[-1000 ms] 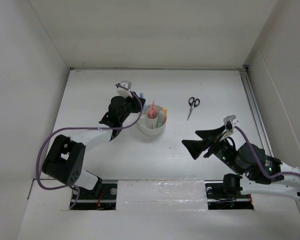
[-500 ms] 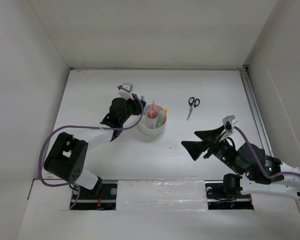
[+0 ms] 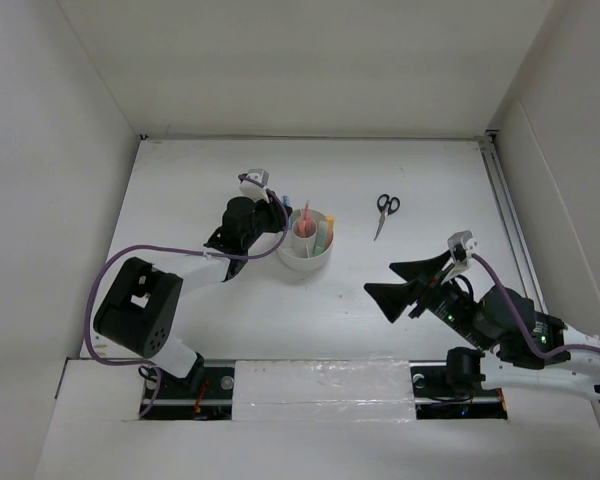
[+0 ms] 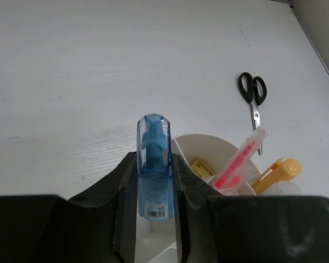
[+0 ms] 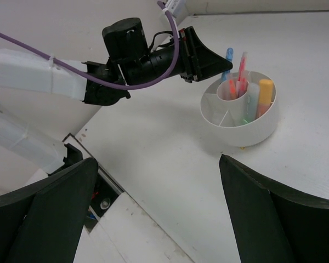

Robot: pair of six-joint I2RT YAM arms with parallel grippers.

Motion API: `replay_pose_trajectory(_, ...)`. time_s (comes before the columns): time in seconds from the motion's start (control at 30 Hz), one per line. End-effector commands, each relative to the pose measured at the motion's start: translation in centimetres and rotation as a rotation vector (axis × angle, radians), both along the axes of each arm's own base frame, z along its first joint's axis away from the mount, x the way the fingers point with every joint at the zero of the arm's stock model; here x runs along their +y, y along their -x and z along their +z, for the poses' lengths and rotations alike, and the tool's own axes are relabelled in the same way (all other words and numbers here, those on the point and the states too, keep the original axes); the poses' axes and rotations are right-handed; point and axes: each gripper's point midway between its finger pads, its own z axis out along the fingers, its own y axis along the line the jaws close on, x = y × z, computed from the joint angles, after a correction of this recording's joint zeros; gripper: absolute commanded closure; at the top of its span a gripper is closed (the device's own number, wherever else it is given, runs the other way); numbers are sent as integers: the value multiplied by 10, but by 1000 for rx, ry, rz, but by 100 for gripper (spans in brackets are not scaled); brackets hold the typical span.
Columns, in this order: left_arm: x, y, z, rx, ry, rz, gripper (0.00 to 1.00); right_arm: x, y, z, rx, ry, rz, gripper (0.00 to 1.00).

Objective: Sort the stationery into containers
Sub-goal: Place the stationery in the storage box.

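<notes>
My left gripper [image 3: 280,207] [image 4: 153,164] is shut on a short blue marker [image 4: 153,170] [image 3: 286,199] [image 5: 228,57], held just over the left rim of the round white organizer [image 3: 305,262] [image 4: 208,143] [image 5: 247,131]. Inside the organizer stand a pink pen [image 4: 238,164] [image 5: 241,68], an orange-yellow marker [image 4: 279,171] [image 5: 265,93], a pale green marker [image 5: 251,98] and a tan eraser [image 4: 200,166]. Black-handled scissors [image 3: 385,213] [image 4: 253,93] lie on the table to the organizer's right. My right gripper [image 3: 408,278] [image 5: 158,164] hangs open and empty over the near right of the table.
White walls close the table in on the left, back and right. A metal rail [image 3: 505,210] runs along the right edge. The left arm's purple cable [image 3: 110,275] loops over the near left of the table.
The left gripper with the blue marker has moved slightly down, closer to the organizer. The right arm has not moved.
</notes>
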Motion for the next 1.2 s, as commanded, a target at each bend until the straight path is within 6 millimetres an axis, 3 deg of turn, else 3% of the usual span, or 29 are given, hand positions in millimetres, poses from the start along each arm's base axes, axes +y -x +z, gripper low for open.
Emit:
replay_pose_trajectory(0.0,-4,-5,18,-75,7,-12,100,-3,5,21,-28,-36,25,2)
replay_pose_trajectory(1.17,-7,1,14,-72,13,-41,100,-13,5,22,-34,-65,16,2)
